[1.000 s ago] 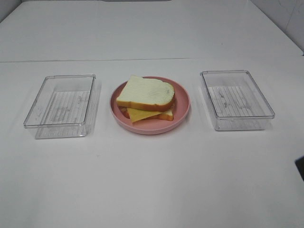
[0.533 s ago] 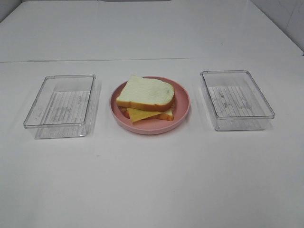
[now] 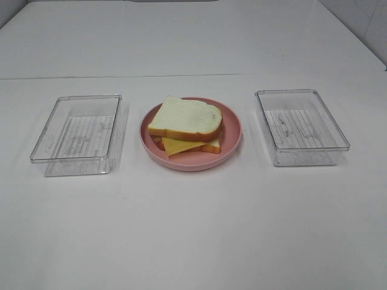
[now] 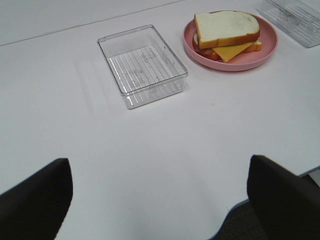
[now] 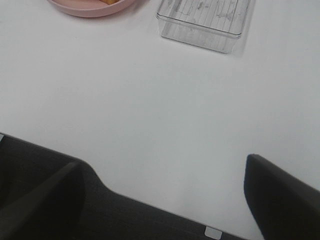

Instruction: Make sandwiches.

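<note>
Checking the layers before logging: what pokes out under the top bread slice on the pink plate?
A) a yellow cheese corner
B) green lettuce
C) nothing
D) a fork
A: a yellow cheese corner juts out beneath the top bread slice on the pink plate.

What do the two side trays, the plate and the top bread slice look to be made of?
Left tray and right tray: clear rigid plastic, glossy; the table shows through the walls. Plate: pink, smooth, matte, probably plastic. Top bread slice: likely soft foam or rubber toy, with an even matte face and a painted-looking orange crust.
</note>
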`<state>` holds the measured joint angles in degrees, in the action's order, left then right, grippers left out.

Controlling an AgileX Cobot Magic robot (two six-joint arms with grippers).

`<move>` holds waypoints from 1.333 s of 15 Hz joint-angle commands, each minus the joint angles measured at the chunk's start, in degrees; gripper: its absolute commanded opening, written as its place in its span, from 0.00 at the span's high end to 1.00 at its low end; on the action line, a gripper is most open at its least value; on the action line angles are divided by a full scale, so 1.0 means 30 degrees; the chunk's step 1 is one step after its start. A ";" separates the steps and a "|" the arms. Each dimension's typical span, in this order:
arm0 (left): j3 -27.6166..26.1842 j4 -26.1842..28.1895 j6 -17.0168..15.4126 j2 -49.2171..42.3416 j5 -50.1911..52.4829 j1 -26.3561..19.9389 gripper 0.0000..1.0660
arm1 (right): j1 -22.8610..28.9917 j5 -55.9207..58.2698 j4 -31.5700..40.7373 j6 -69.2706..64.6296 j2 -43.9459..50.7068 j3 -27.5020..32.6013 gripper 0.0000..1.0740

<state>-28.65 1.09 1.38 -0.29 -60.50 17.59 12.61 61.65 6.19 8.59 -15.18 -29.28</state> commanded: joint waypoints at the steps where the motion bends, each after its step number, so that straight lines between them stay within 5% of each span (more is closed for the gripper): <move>1: 0.0019 0.0191 0.0038 -0.0420 0.0210 0.0076 0.16 | 0.0038 -0.0229 -0.0115 -0.0229 0.0115 0.0076 0.24; 7: 0.0019 0.0191 0.0019 -0.0420 0.0210 0.0057 0.16 | 0.0038 -0.0229 -0.0115 -0.0229 0.0115 0.0076 0.24; 10: 0.0019 0.0153 0.0019 -0.0420 0.0210 -0.1738 0.16 | -0.1356 -0.0229 0.0057 -0.0229 0.0573 0.0076 0.24; 12: 0.0019 0.0134 0.0019 -0.0420 0.0210 -0.4641 0.16 | -0.3858 -0.0229 0.0191 -0.0229 0.2120 0.0076 0.24; 20: 0.0019 0.0134 0.0019 -0.0439 0.0210 -0.5424 0.16 | -0.4240 -0.0248 0.0363 -0.0229 0.5443 0.0076 0.24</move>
<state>-28.65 1.09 1.38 -0.29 -60.50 1.43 0.29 61.54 7.16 8.02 0.17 -29.28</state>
